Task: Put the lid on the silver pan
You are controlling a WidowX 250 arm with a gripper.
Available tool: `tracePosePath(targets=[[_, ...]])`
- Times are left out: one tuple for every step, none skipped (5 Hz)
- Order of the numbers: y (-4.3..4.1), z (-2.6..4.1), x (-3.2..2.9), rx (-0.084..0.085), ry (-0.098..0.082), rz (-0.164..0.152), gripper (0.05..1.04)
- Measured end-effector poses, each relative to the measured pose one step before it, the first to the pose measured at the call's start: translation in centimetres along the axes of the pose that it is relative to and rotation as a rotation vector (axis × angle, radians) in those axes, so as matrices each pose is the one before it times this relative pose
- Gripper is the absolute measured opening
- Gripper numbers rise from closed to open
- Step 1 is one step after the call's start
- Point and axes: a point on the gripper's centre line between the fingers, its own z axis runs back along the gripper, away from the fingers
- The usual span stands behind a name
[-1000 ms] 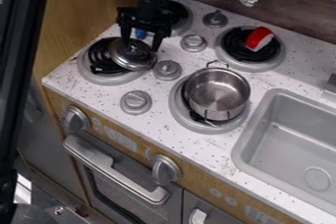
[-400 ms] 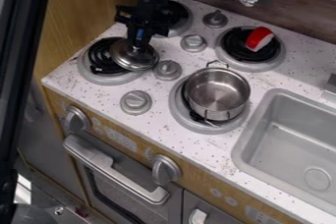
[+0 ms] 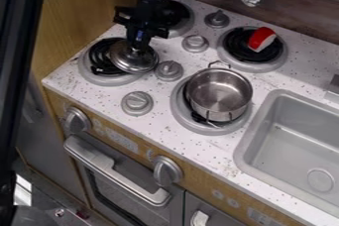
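Your tool (image 3: 138, 45) is closed narrow on the top of the lid (image 3: 132, 61), and right of it in view the silver pan (image 3: 219, 94) lines its handles up far to near.

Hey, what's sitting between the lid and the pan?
In the camera view, a grey knob stands between the lid and the pan, on the speckled counter.

My black two-finger claw (image 3: 139, 46), spread wide over the round, shiny silver metal lid (image 3: 134, 62) earlier, has closed at its top.
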Motion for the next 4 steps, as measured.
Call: tracePosePath(targets=[[-0.777,3.004,-0.801,-0.0598,-0.0669,0.0143,0.258],[-1.059,3.323,-0.958,-0.0406,-0.0797,-0.0014,0.258],[-3.21,-0.692,-2.576,-0.0328,0.0427,-0.0525,0.258],[-3.393,-0.455,-1.947,-0.0408,0.0257,-0.0539,0.258]])
